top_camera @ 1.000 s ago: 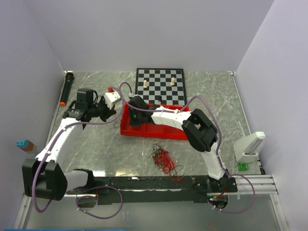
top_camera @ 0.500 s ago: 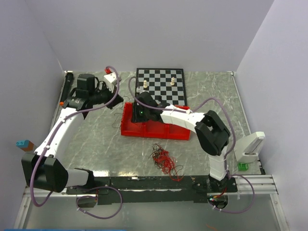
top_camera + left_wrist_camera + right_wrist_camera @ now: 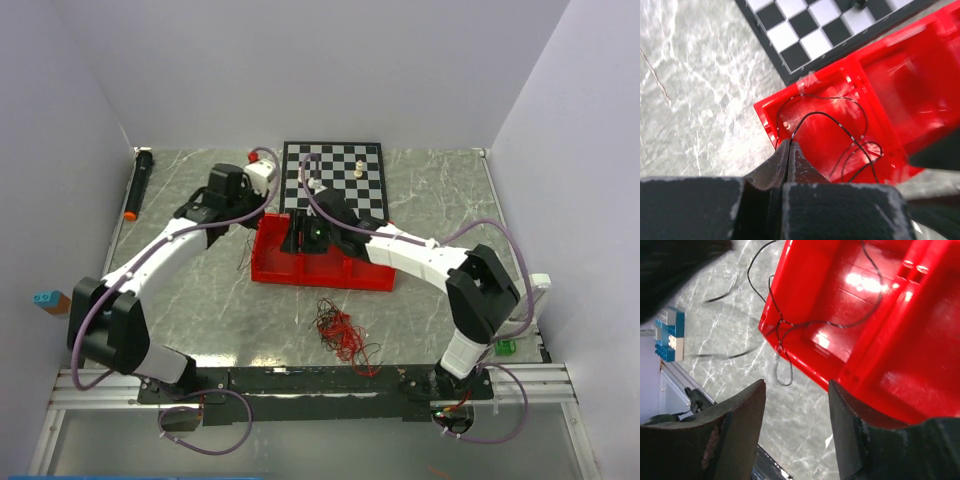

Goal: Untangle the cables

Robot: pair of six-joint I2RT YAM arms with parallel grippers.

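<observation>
A tangle of thin red and dark cables (image 3: 341, 335) lies on the marble table in front of the red tray (image 3: 322, 270). One thin black cable (image 3: 840, 127) loops inside the tray (image 3: 900, 85) and hangs over its rim (image 3: 782, 330) onto the table. My left gripper (image 3: 790, 142) is shut on this black cable above the tray's corner, which in the top view is the back left one (image 3: 252, 212). My right gripper (image 3: 796, 390) hangs open over the tray's left end (image 3: 298, 238), with nothing between its fingers (image 3: 742, 407).
A chessboard (image 3: 333, 180) with a few pieces lies behind the tray. A black marker (image 3: 138, 185) rests by the left wall. A blue and orange block (image 3: 48, 299) sits at the left edge. A white stand (image 3: 538, 290) and a green item (image 3: 505, 347) are at the right.
The left arm swung right, from the table's left side to the tray's back left corner. The right arm rose higher over the tray and its gripper opened.
</observation>
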